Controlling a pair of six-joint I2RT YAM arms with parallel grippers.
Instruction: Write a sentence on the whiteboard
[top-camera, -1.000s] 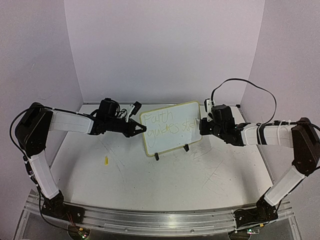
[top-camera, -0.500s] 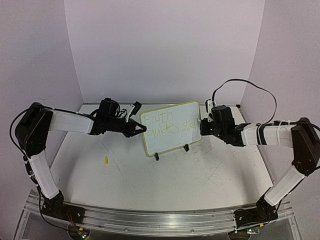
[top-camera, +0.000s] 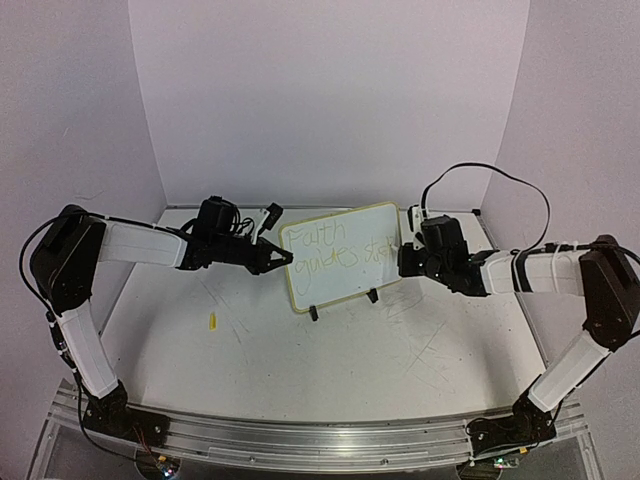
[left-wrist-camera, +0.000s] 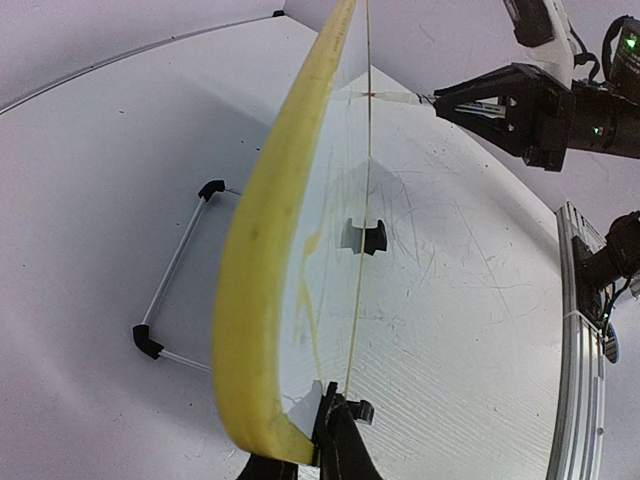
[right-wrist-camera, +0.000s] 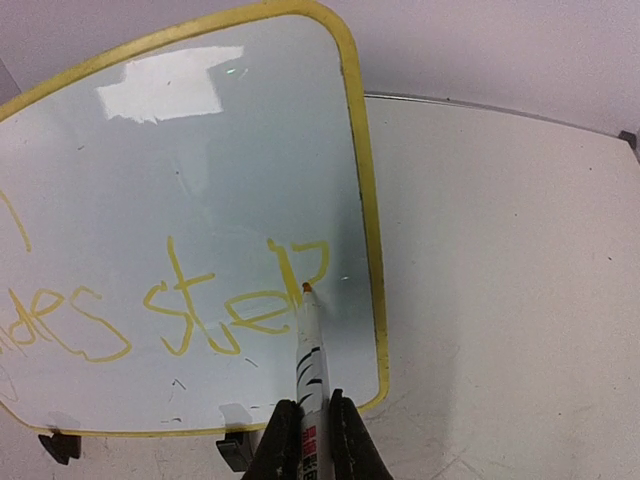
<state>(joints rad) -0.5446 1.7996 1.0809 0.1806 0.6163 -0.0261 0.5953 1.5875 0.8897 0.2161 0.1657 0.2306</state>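
Whiteboard edge in left pincer; right pincer clamps marker, tip on whiteboard; yellow piece well apart.

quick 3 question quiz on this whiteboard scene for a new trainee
1. True or false: the right hand holds a marker whose tip touches the whiteboard.
2. The writing is: A red, B yellow, C blue?
3. Which hand clamps the whiteboard's rim?
Key: 1 true; 2 B; 3 the left hand.
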